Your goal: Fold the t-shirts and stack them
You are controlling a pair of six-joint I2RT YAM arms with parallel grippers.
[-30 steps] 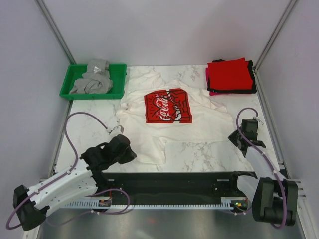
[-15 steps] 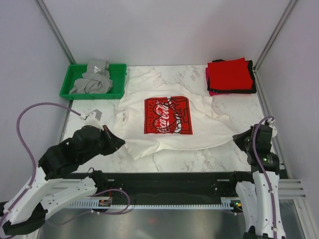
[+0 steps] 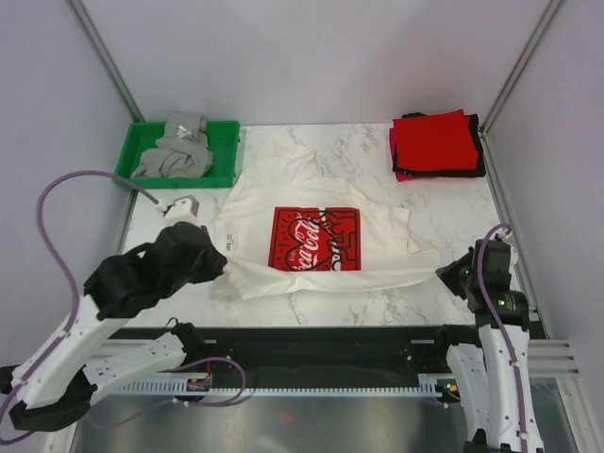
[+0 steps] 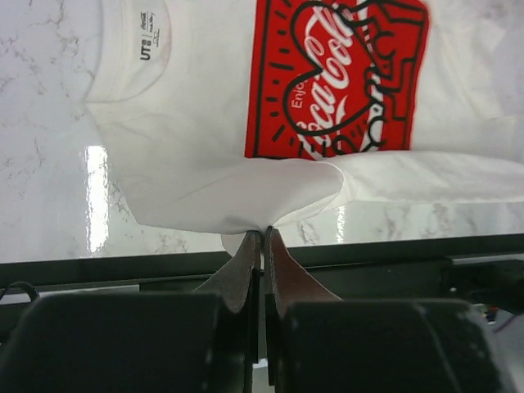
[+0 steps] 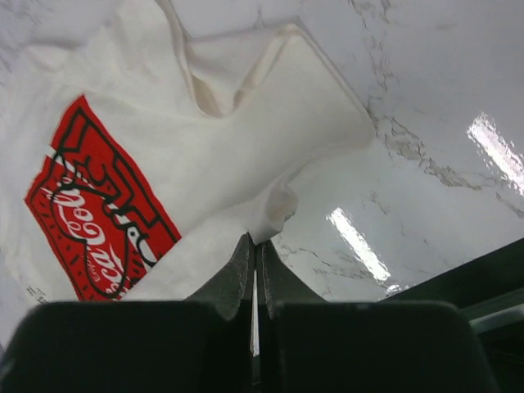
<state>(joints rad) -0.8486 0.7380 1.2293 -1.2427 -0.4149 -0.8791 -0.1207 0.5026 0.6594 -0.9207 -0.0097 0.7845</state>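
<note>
White shirt has slid down-frame over the last second. Its print is now mid-desk and closer to the arms, and the cloth is flatter with fewer rumples. Left pincer is clamped on the shirt's near edge and right pincer on its lower-right corner, jaws pinched tight. That edge runs taut between them along the lower part of the top view.

My read: still spreading, and the near edge is now set up for a first lengthwise fold. No fold made yet.

Stack is upper right, red on top. Grey shirt sits unfolded in the tray, upper left.

Text: "Coca-Cola" script on the red print with a small "Enjoy" above it. Neck label reads "UT"; the finer print is too small to read.
</note>
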